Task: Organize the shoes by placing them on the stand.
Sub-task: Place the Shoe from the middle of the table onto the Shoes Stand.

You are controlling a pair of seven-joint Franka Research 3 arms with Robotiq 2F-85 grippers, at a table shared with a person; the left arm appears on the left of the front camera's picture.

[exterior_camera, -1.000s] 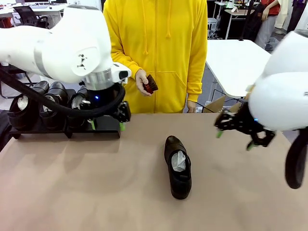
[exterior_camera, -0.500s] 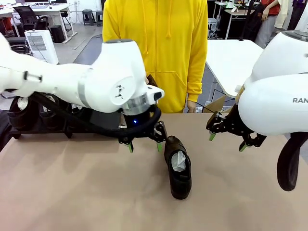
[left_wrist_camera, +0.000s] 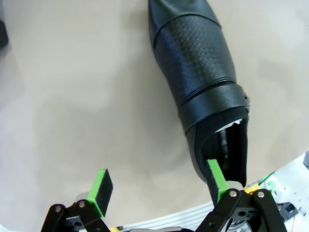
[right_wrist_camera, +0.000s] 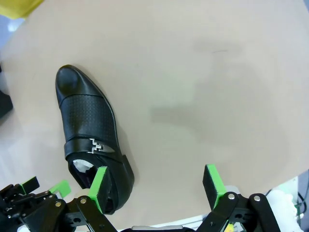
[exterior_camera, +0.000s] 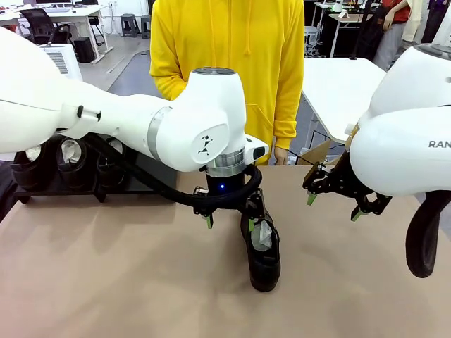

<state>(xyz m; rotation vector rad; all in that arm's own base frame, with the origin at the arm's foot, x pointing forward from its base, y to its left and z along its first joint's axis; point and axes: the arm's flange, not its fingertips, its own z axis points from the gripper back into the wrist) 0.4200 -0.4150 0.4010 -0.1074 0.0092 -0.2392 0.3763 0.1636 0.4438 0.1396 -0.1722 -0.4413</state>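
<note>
One black shoe (exterior_camera: 262, 255) with white paper stuffing lies in the middle of the table, toe away from me. My left gripper (exterior_camera: 230, 222) hangs open over its heel end. In the left wrist view the shoe (left_wrist_camera: 198, 67) stretches away from the left gripper (left_wrist_camera: 159, 186), and one green pad (left_wrist_camera: 216, 180) sits at the rim of the heel opening. My right gripper (exterior_camera: 332, 207) hovers open to the right of the shoe, apart from it. From the right wrist, the shoe (right_wrist_camera: 89, 130) lies left of the open right gripper (right_wrist_camera: 155, 186). Three shoes (exterior_camera: 67, 160) stand on the black stand (exterior_camera: 63, 191) at far left.
A person in a yellow hoodie (exterior_camera: 232, 63) stands at the table's far edge, behind the shoe. The tan tabletop (exterior_camera: 106, 282) stretches bare on both sides of the shoe. A white table (exterior_camera: 345, 88) stands behind on the right.
My left arm has swung from the stand rightward to the shoe in the middle, gripper still open. The right gripper has barely moved.
</note>
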